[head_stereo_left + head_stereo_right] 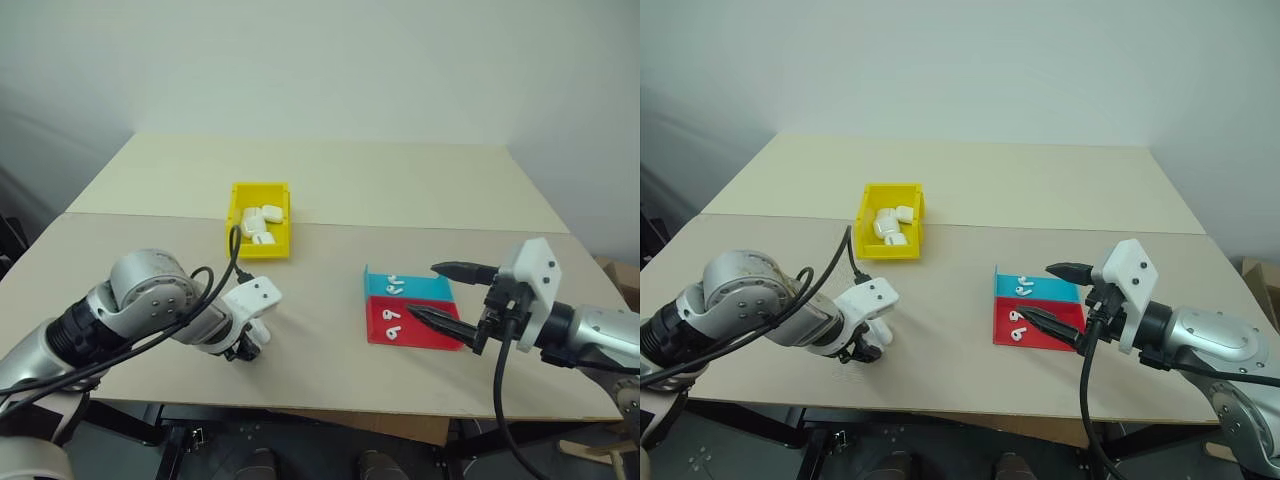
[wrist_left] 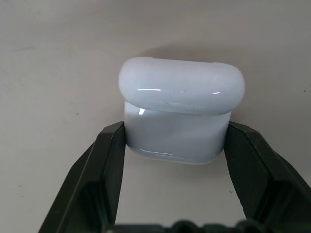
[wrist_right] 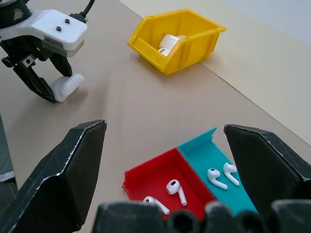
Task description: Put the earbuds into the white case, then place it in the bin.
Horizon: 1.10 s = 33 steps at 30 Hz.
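Though hidden overhead, case (image 2: 181, 116) clamped.

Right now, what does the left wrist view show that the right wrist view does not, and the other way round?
Left wrist view: the white case close up, its lid shut, with the left gripper shut on its sides.

Right wrist view: the yellow bin holding other white cases, the red tray and blue tray with two earbuds each, and the open right gripper.

Both: the held case and the table.
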Available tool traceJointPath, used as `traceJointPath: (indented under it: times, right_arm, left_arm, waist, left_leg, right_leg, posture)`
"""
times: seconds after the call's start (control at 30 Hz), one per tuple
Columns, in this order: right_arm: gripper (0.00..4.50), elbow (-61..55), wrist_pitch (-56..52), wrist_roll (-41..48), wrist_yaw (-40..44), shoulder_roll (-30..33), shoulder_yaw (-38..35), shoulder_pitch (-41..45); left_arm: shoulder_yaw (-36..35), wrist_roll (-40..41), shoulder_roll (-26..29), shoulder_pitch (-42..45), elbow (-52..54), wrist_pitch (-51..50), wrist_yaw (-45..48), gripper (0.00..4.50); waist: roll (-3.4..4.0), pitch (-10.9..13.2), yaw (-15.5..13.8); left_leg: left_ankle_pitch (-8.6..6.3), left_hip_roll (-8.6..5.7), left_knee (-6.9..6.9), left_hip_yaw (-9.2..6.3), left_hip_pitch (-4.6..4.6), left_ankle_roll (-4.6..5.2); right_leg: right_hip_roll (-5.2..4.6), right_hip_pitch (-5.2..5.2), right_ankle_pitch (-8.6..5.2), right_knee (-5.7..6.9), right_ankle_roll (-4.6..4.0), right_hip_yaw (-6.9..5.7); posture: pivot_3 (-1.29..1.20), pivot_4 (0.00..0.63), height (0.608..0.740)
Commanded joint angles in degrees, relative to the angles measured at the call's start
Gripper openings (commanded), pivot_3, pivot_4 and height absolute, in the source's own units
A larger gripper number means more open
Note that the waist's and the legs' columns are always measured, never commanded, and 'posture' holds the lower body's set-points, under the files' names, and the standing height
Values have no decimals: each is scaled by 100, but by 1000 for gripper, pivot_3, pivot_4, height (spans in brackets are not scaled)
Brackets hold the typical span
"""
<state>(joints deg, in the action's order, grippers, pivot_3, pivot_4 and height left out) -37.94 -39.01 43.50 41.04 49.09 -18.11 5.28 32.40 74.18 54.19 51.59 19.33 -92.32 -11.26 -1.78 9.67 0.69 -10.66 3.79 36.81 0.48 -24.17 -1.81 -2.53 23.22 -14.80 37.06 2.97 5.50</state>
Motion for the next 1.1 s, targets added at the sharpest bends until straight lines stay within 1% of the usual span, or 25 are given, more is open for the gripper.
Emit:
traceJointPath:
  times: [0.03,0.13,0.2,0.23,0.3,0.33,0.37,0.43,0.53,0.57,0.6,0.73,0.8,0.93,1.0,1.1]
  right_arm:
    - [4500,-126,123,26,0,29,-149,69]
    - [4500,-121,123,23,-6,24,-143,80]
    - [4500,-119,127,24,3,23,-149,70]
    - [4500,-115,133,24,13,23,-156,62]
    - [4500,-95,143,21,33,18,-161,56]
    - [4500,-79,157,20,50,12,-159,60]
    - [4500,-53,169,21,66,2,-149,78]
    - [4500,6,195,24,112,-10,-127,116]
    - [4500,114,242,-24,210,9,-36,238]
    - [4500,154,254,-28,250,20,-24,283]
    - [4500,181,270,-39,282,31,-10,323]
    - [4500,313,288,-52,413,92,34,478]
    - [4500,371,308,-102,580,187,143,580]
    - [4500,402,122,-367,802,587,599,872]
    - [4500,352,-209,-633,760,939,1060,1213]
    - [4500,355,-709,-749,796,1272,1566,1707]
  left_arm:
    - [-161,-161,93,-6,141,-18,168,2770]
    - [-481,-287,146,-162,335,-18,379,2770]
    - [-891,-496,452,-439,849,354,909,2770]
    - [-1040,-678,648,-602,1126,656,1225,2770]
    - [-1410,-1420,1155,-1274,1635,1762,1892,2770]
    - [-1904,-1789,1153,-1898,1728,2591,2182,2770]
    - [-2464,-1970,1053,-2460,1743,3245,2506,2770]
    - [-3087,-2185,939,-3088,1694,3966,3085,2770]
    - [-3822,-2477,-162,-3740,1566,5474,3557,2770]
    - [-3982,-2303,-483,-3753,1437,5683,3817,2770]
    - [-4089,-2060,-681,-3705,1306,5671,4049,2770]
    - [-4160,-1508,-1221,-3331,748,5791,5123,2770]
    - [-4067,-1584,-1523,-3049,410,6077,5685,2770]
    - [-3823,-1692,-1857,-2434,-332,6370,7172,2770]
    - [-3702,-1833,-1970,-2190,-687,6603,7922,2770]
    - [-3613,-1995,-2079,-2065,-942,6762,8524,2770]
  waist:
    - [0,0,0]
    - [0,0,14]
    - [0,0,33]
    - [-2,1,57]
    - [-2,1,65]
    - [2,-1,71]
    - [5,-2,41]
    - [2,-2,10]
    - [4,-4,-53]
    - [4,-5,-79]
    - [-10,-7,-86]
    - [-9,-10,-81]
    - [-7,-10,-74]
    - [-5,-11,-44]
    - [-5,-11,-7]
    - [-4,-11,44]
  left_leg:
    - [0,0,0,0,0,0]
    - [0,1,0,0,0,0]
    - [0,1,-1,0,-1,0]
    - [0,2,-1,1,-3,0]
    - [0,3,-7,2,-6,0]
    - [0,3,-9,3,-6,0]
    - [-1,3,-12,6,-4,0]
    - [0,4,-17,13,4,0]
    - [1,4,-8,12,3,-2]
    - [1,2,-5,15,2,-2]
    - [1,3,1,18,-1,-1]
    - [1,5,3,16,-4,0]
    - [1,6,3,13,-6,1]
    - [1,5,3,10,-7,2]
    - [1,5,3,10,-6,3]
    - [1,6,3,8,-7,3]
  right_leg:
    - [0,0,0,0,0,0]
    - [0,0,0,0,0,0]
    - [1,3,0,1,0,0]
    - [1,6,0,1,-1,1]
    - [2,12,-1,0,-3,2]
    - [1,12,-2,0,-5,2]
    - [-1,12,-2,-2,-6,3]
    - [-5,4,-2,-4,-10,2]
    - [-7,-2,-1,-10,-12,-3]
    - [-9,-6,-4,-16,-17,1]
    - [-9,-9,-11,-20,-33,1]
    - [-4,-7,7,-19,-7,3]
    - [0,-6,6,-18,-6,1]
    - [2,-6,6,-18,-4,1]
    - [3,-5,6,-16,-4,1]
    - [4,-3,6,-14,-5,2]
  posture:
    - [0,150,740]
    - [0,150,740]
    - [0,150,740]
    - [0,150,740]
    - [0,150,740]
    - [0,150,740]
    - [0,150,740]
    - [0,150,740]
    - [0,150,740]
    - [0,150,740]
    - [0,150,740]
    - [0,150,740]
    - [0,150,740]
    - [0,150,740]
    - [0,150,740]
    - [0,150,740]
